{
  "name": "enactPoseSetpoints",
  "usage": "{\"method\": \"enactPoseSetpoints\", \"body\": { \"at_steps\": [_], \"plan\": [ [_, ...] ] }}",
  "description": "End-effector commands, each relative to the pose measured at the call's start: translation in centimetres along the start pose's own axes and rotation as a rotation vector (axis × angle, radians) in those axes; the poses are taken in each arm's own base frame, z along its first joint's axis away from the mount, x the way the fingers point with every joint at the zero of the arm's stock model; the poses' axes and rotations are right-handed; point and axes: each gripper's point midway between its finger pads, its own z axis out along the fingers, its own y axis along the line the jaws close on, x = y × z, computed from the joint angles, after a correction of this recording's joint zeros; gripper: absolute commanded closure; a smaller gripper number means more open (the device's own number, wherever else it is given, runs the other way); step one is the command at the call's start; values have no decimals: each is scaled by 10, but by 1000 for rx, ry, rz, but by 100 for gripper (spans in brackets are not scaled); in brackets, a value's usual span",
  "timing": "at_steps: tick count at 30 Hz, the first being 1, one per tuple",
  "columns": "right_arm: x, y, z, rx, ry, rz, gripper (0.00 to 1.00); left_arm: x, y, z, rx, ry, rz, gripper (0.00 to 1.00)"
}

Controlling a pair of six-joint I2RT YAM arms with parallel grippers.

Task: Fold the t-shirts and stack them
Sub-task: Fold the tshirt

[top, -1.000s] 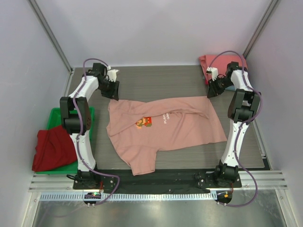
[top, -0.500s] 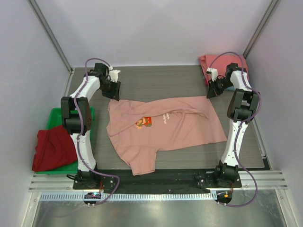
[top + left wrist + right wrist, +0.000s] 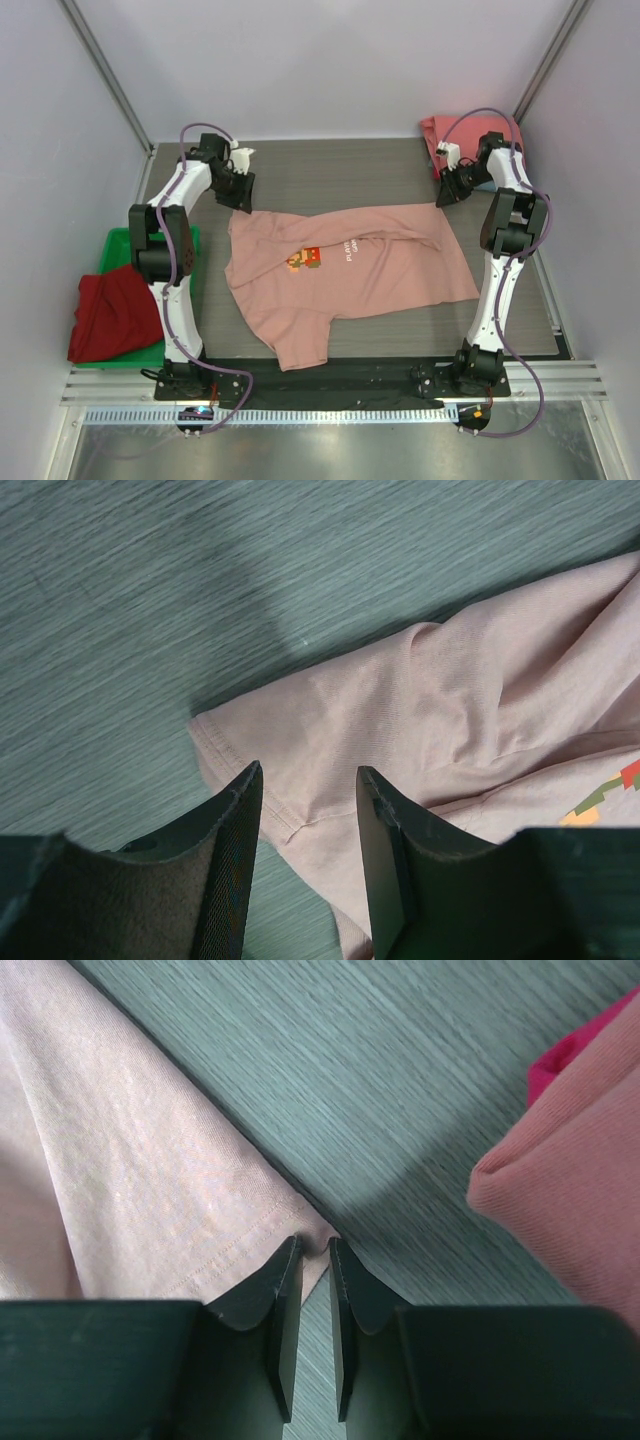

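Little has moved since the earlier frames: your right claw (image 3: 450, 190) has crept slightly toward the far side of the table (image 3: 340, 170), while the left arm and the cloth lie as they did. Pink shirt (image 3: 350, 270) is spread print-up across the middle of the table, with one fold running across its right half and a sleeve hanging toward the near edge. Your left claw (image 3: 305, 780) stands partly open over the shirt's far-left corner, and the hem edge passes under the gap between its fingers (image 3: 235, 830). They do not close on the cloth. Your right claw is at the shirt's far-right corner. In the right wrist view its jaws are narrow, with only a slim gap, and the tip of the hem sits right at the fingertips (image 3: 285, 1280). You cannot tell from these views whether the corner is pinched or merely lies beneath them. Coral shirt (image 3: 560, 1180) lies folded just beyond that claw, in the far-right corner of the table and apart from the pink one. Dark red shirt (image 3: 110, 315) is heaped on the green tray (image 3: 115, 245) at the left, spilling over its left side.
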Motion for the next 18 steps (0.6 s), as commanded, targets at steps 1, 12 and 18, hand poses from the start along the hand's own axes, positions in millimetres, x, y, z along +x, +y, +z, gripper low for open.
{"method": "enactPoseSetpoints", "body": {
  "at_steps": [1, 12, 18],
  "plan": [
    [-26, 2, -24, 36, -50, -43, 78, -5, -1, -1, -1, -15, 23, 56],
    [-24, 3, -13, 7, -40, -6, 81, -5, 0, 1, -1, -14, 21, 56],
    [-20, 10, -17, -7, -20, -15, 80, -5, 0, 2, 0, -12, 23, 56]
  ]
}}
